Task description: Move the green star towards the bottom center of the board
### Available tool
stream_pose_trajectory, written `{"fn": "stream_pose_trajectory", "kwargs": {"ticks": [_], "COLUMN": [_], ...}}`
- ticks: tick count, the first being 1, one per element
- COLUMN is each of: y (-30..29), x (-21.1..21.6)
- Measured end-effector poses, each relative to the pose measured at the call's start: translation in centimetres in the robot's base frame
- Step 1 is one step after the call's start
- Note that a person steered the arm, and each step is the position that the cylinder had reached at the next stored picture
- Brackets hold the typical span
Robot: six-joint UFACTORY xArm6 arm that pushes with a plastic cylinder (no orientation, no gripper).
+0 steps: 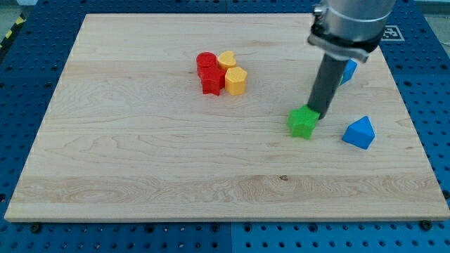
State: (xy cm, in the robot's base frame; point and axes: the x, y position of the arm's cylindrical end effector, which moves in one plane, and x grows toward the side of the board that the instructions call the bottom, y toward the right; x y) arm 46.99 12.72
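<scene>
Wooden board (140,161) on blue pegboard. Green star (302,122) sits right of centre; my tip (316,112) touches its upper-right edge, no jaws to open/shut. Blue triangular block (359,133) nearby; red/yellow cluster (221,72) well apart, shapes unclear.

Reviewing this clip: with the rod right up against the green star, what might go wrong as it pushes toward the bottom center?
1. My tip meets the green star at its upper-right edge, roughly behind it for this push, but the star may still spin or slip off sideways if the push drifts.
2. Bottom center lies down and to the view's left; an off-line push could carry the star straight toward the board's bottom edge.
3. The blue block sits close on the view's right; repositioning around the star might nudge it.
</scene>
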Motion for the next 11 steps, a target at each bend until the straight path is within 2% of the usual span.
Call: {"fn": "stream_pose_trajectory", "kwargs": {"ticks": [2, 3, 4, 5, 7, 8, 9, 10, 11], "y": [-2.5, -1.5, -1.3, -2.8, -6.4, -6.8, -4.1, -0.9, -0.6], "x": [7.1, 5.8, 2.8, 3.0, 6.9, 7.0, 6.1, 7.3, 8.9]}}
